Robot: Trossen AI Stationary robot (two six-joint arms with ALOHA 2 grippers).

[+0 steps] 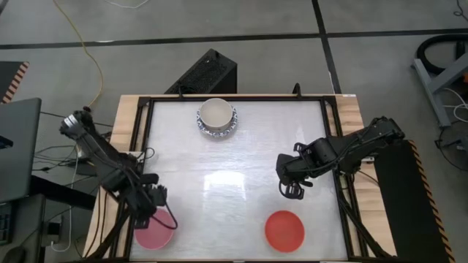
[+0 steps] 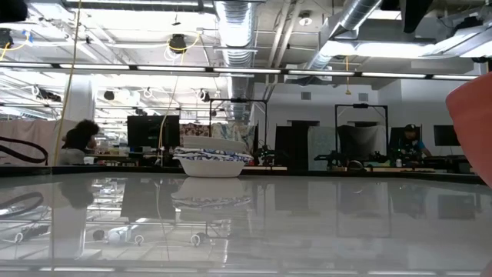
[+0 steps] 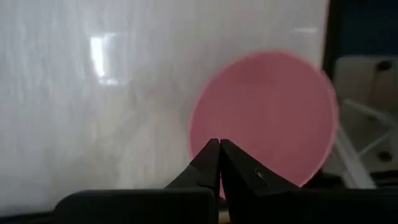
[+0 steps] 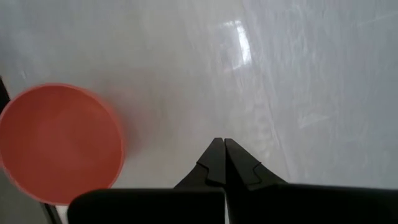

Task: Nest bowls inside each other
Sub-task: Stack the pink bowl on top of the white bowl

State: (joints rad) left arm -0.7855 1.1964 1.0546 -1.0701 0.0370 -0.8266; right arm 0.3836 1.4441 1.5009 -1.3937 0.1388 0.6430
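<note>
Table (image 1: 241, 153) glossy white, black-framed. Arms sit on opposite sides, both jaws fully closed, nothing held. Left gripper (image 1: 155, 197) hangs just above the pink bowl (image 1: 154, 235) at the near-left corner; its tips (image 3: 219, 149) overlap that bowl's rim in the wrist view. Right gripper (image 1: 291, 191) hovers over bare table, near the red bowl (image 1: 284, 230) but apart. Blue-patterned bowl stack (image 1: 216, 117), plain white bowl on top, stands at far centre.
</note>
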